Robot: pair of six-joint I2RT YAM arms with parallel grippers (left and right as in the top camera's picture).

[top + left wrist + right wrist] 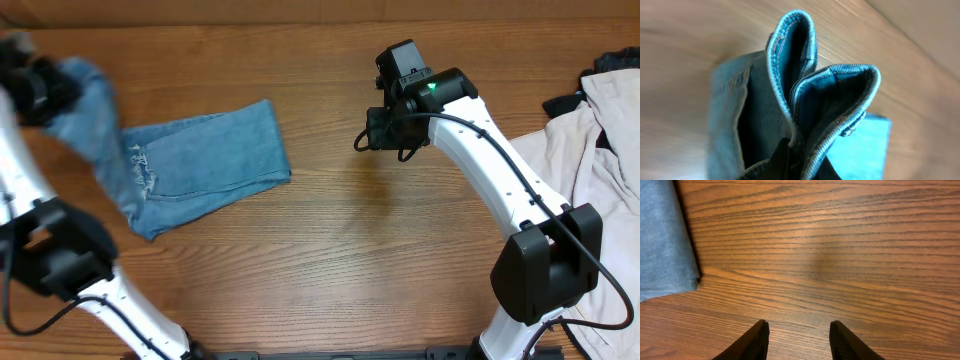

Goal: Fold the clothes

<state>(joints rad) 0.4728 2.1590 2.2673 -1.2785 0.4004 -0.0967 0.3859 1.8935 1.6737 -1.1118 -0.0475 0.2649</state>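
Note:
The light blue denim jeans (pixel 205 165) lie folded at the table's left, one end lifted toward the far left edge. My left gripper (pixel 45 85) holds that raised end (pixel 90 100); in the left wrist view the dark fingers (pixel 782 162) are shut on the stitched waistband (pixel 800 105), which stands up in two loops above the flat denim (pixel 865 145). My right gripper (pixel 799 330) hangs open over bare wood to the right of the jeans (pixel 662 240), with nothing between its fingers. In the overhead view the right gripper (pixel 375 130) is apart from the cloth.
A cream-beige garment (pixel 590 150) lies bunched at the right edge of the table, with a small black cloth (pixel 570 100) at its top. Both arm bases (pixel 545 265) stand along the front edge. Bare wood (pixel 380 230) lies between the jeans and the right arm.

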